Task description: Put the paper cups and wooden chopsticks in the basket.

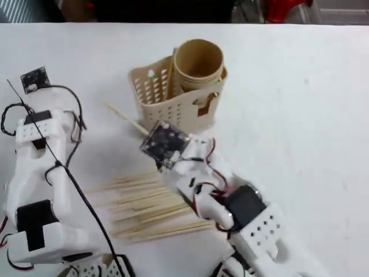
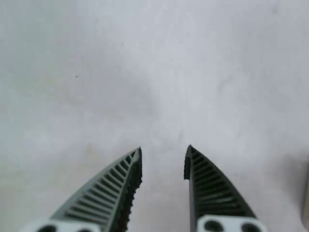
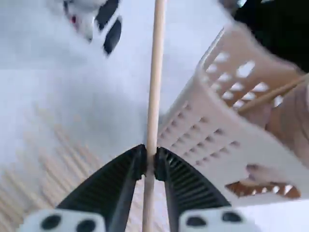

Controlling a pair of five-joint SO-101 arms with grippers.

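While your right arm's dark ribbed gripper (image 3: 150, 162) is clamped on one pale wooden chopstick (image 3: 155, 72), mind the stick's long axis: it runs straight out past the fingertips, alongside the perforated wall of the beige plastic basket (image 3: 212, 130), not over its rim. The basket sits just beside that gripper, with the stacked brown paper cups (image 1: 199, 63) standing inside. The loose pile of wooden chopsticks (image 1: 150, 208) lies on the robot's side of the basket. Your left gripper (image 2: 163, 157), jaws apart and empty, hangs well away from the basket, so the right arm is nearer.
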